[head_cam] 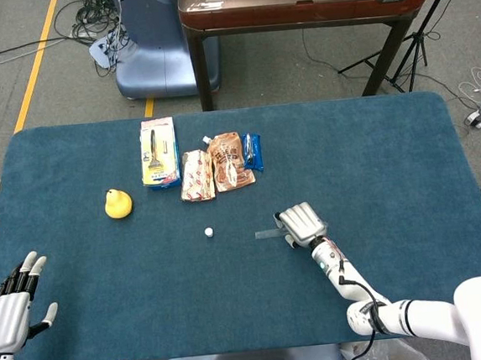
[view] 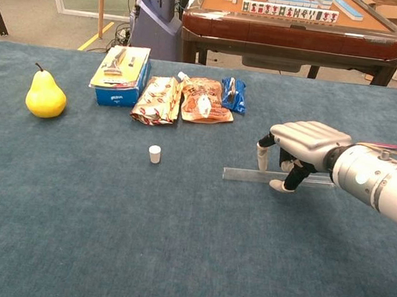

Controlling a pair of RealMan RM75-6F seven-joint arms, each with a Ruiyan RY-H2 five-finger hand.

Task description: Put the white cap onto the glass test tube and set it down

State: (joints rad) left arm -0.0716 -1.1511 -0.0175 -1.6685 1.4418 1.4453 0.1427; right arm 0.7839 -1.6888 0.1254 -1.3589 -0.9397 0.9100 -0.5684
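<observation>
Chest view, right hand (view: 297,142) covering glass test tube (view: 246,175), grip unclear

A grey floor (head_cam: 38,80) surrounds the blue-carpeted table (head_cam: 373,151). Beyond the table's far edge stands a wooden table (head_cam: 301,2) with dark legs. A yellow line (head_cam: 33,76) runs along the floor. Cables (head_cam: 83,21) lie near a blue-grey machine base (head_cam: 158,52). A tripod (head_cam: 418,42) stands beside the wooden table.

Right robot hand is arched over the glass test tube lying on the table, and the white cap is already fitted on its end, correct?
Not quite: the white cap stands alone on the cloth, apart from the glass test tube, as the chest view shows. The right robot hand does arch over the lying tube.
</observation>
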